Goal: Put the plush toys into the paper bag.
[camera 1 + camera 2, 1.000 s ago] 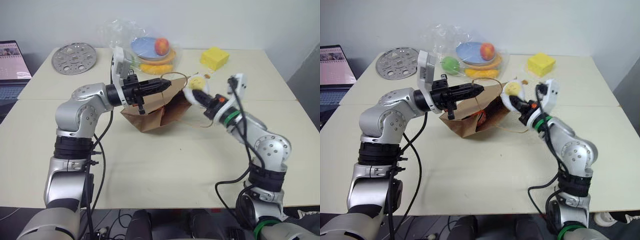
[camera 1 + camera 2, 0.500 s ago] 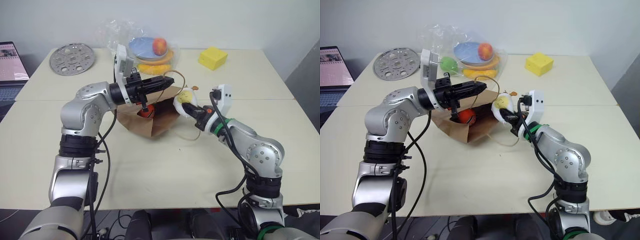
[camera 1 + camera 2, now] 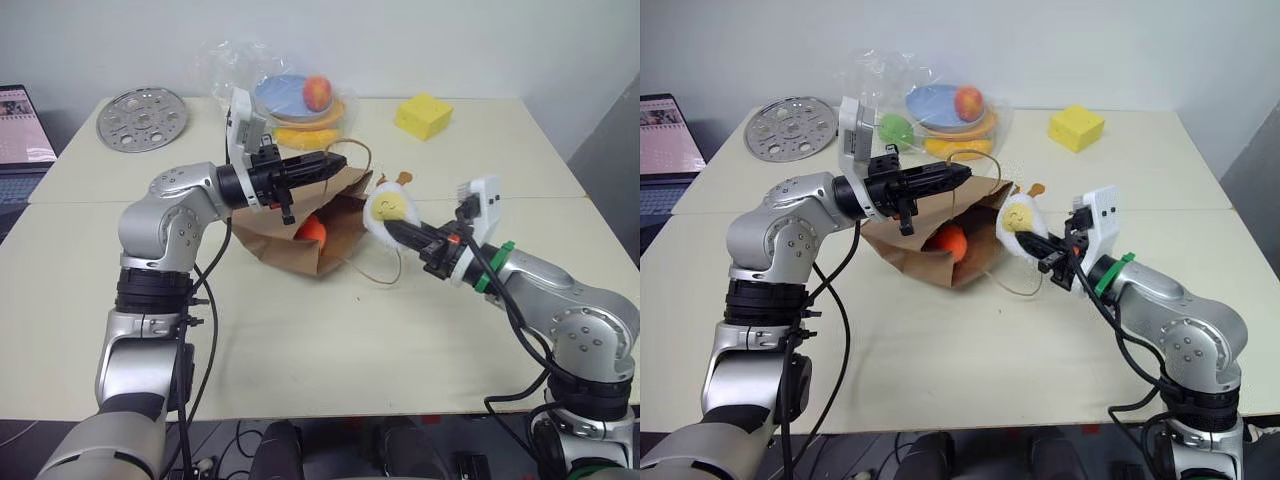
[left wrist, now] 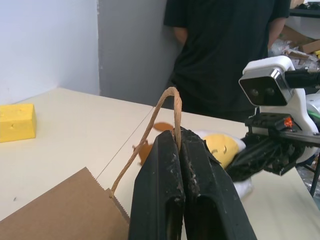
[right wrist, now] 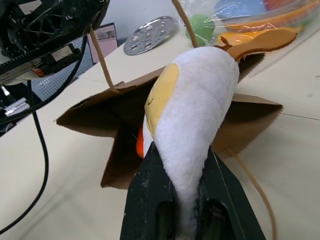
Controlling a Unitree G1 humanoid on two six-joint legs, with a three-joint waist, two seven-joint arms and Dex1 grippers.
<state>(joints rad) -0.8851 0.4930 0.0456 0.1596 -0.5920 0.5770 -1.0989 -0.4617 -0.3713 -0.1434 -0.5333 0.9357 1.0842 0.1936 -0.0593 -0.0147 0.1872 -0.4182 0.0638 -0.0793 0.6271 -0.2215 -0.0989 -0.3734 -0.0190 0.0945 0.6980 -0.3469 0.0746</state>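
The left end effector [image 4: 181, 150] pinches the paper bag [image 3: 290, 240] handle. The right end effector [image 5: 181, 165] squeezes the white toy [image 5: 192, 110]. The right wrist view peeks inside at the carrot [image 5: 140, 145].

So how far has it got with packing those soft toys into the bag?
About halfway. The orange carrot toy already lies inside the paper bag. The left gripper is shut on a bag handle, holding the mouth open. The right gripper holds the white toy just outside the opening; it has yet to go in.
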